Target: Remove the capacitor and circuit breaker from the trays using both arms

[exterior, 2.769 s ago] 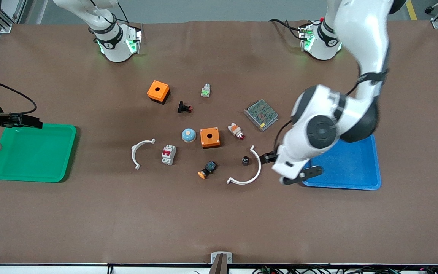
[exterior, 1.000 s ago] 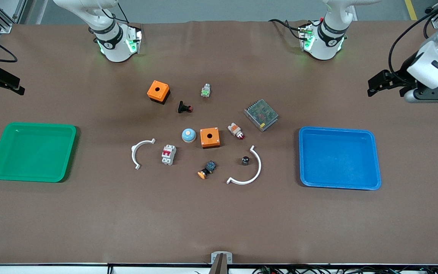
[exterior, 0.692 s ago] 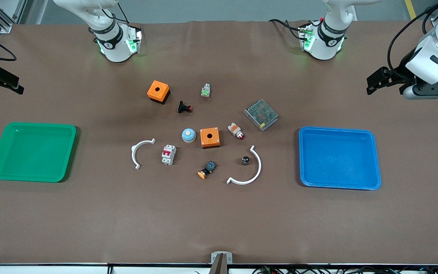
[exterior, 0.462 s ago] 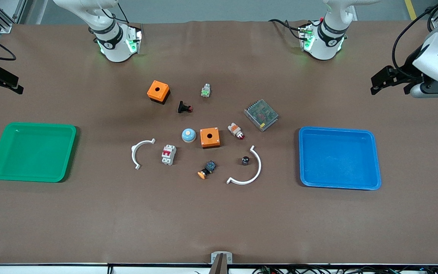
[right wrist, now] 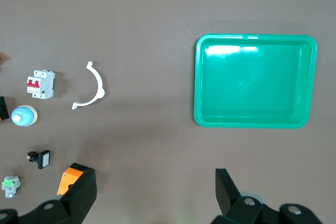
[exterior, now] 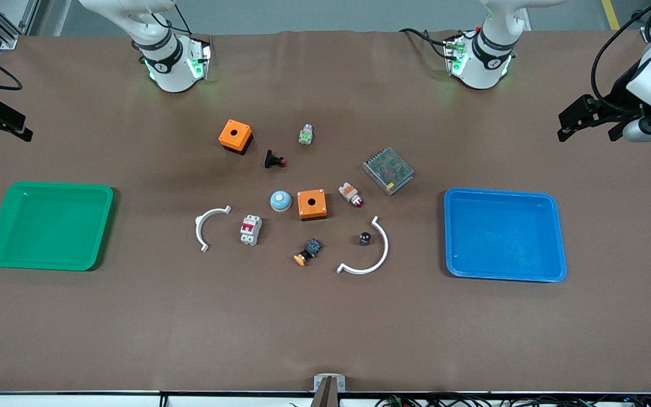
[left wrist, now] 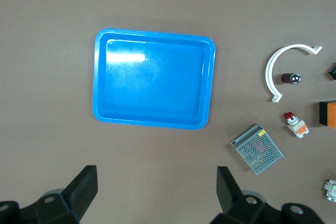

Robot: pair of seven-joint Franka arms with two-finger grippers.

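The capacitor (exterior: 365, 238), a tiny black cylinder, lies on the table inside a large white arc (exterior: 381, 253); it also shows in the left wrist view (left wrist: 290, 78). The breaker (exterior: 251, 229), white-grey with a red lever, lies beside a small white arc (exterior: 201, 225); it also shows in the right wrist view (right wrist: 40, 84). My left gripper (exterior: 564, 126) is open and empty, high over the table edge at the left arm's end (left wrist: 156, 184). My right gripper (exterior: 25, 129) is open and empty, high over the right arm's end (right wrist: 154, 184).
A blue tray (exterior: 503, 234) and a green tray (exterior: 48, 225) lie empty at the two ends. Among the parts are two orange boxes (exterior: 235, 135) (exterior: 311, 204), a mesh power supply (exterior: 388, 170), a blue dome (exterior: 281, 200), several buttons and a white-and-orange part (exterior: 351, 194).
The left arm has swung from over the blue tray and capacitor out to the table's end. The right gripper has drawn back from the green tray. No part has moved.
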